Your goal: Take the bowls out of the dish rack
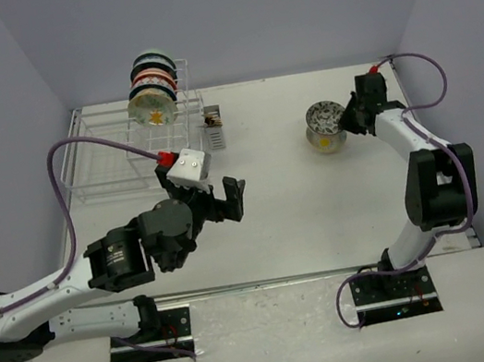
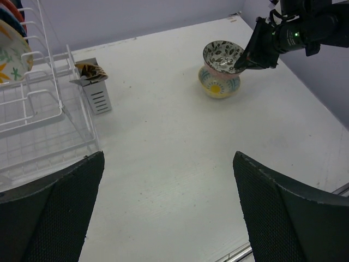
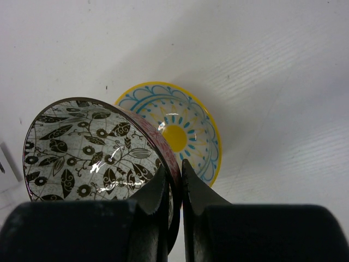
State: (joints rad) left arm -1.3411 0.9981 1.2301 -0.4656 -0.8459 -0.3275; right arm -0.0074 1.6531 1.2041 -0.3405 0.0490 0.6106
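Right gripper [image 3: 173,183] is pinched on the rim of the leaf bowl [image 3: 92,150], one finger inside, one outside. The leaf bowl hangs tilted, directly over the yellow bowl [image 3: 182,134]. The yellow bowl sits upright on the table [image 1: 305,217] at far right, well apart from the rack [image 1: 111,157]. In the left wrist view the leaf bowl's foot looks down in the yellow bowl's mouth. Whether it bears weight there, cannot tell.

Step judged: nest the leaf bowl in the yellow bowl. To do it well:
- Level the wrist first, so the foot goes down flat, not rim-first.
- Keep the foot centred over the yellow middle.
- Lower slowly until the bowl carries itself.
- Only then part the fingers, and lift straight up so the inner finger clears the rim without dragging.

A tilted release would likely let it rock or slide off, and might shove the yellow bowl.

Left gripper [image 1: 224,201] is spread wide, holding nothing, hovering mid-table near the rack's near corner. Rack bowls [image 1: 153,89] stand on edge in the tall frame, several to go. The cup [image 1: 214,128] at the rack's side sits in the reach path, so an approach from above looks safest.
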